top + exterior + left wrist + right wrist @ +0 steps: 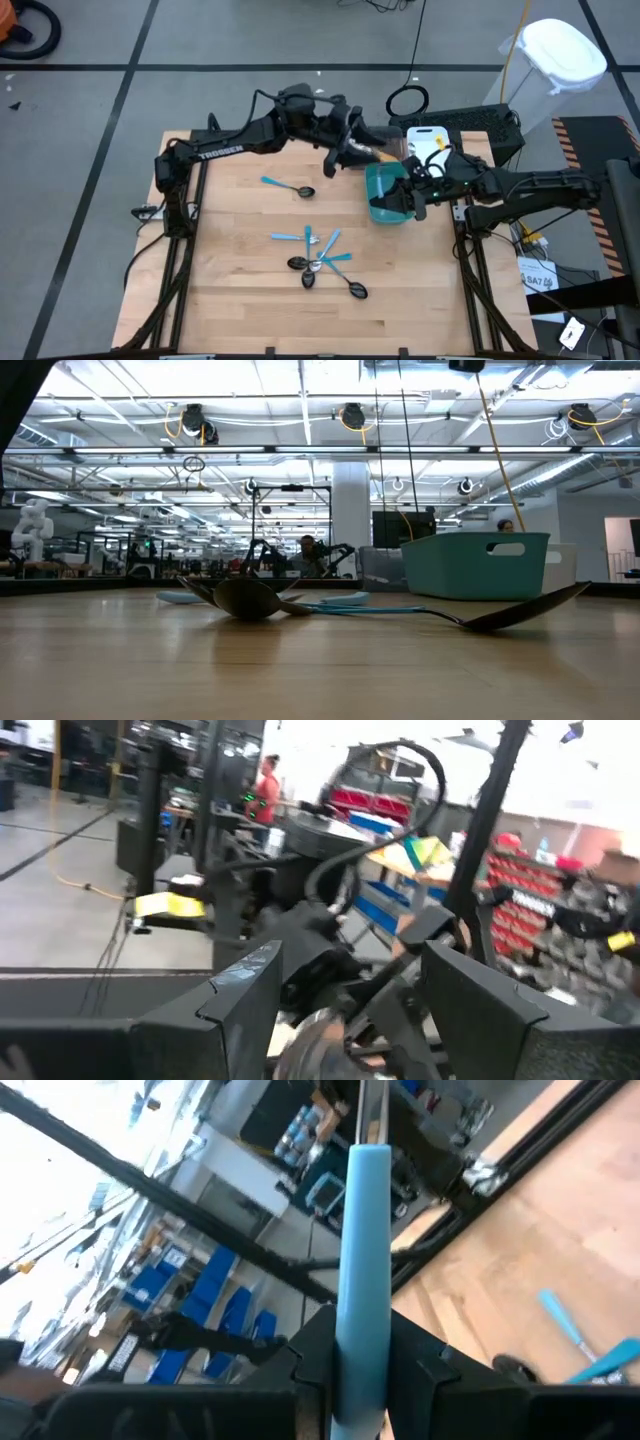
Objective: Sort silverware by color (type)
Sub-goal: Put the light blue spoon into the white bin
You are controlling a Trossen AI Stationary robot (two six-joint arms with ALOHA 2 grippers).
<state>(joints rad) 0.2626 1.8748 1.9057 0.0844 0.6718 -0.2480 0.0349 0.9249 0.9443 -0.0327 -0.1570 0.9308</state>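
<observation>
Silverware is being sorted, and most of it is lying on the wooden table [240, 230]: a cluster of blue-handled and dark pieces [322, 262] near the middle, and a single blue-handled spoon [288, 186] set apart toward the far side. One light-blue handle [365, 1250] is being gripped between the fingers of the right gripper [362, 1355], which is being held over the teal bin [385, 195] at the table's right edge. The left gripper [350, 1010] is being kept spread wide and empty above the far side of the table, close to the right arm.

Several risks are being carried here. The handle is being pinched near one end, so it is judged that the piece could be swung or slipped sideways on release and dropped outside the bin. Whether it is being centred over the bin's opening cannot be told. The two arms are being crowded together near the bin, so contact between them is being risked. The overlapping pieces in the cluster are likely to be disturbed when one is lifted.
</observation>
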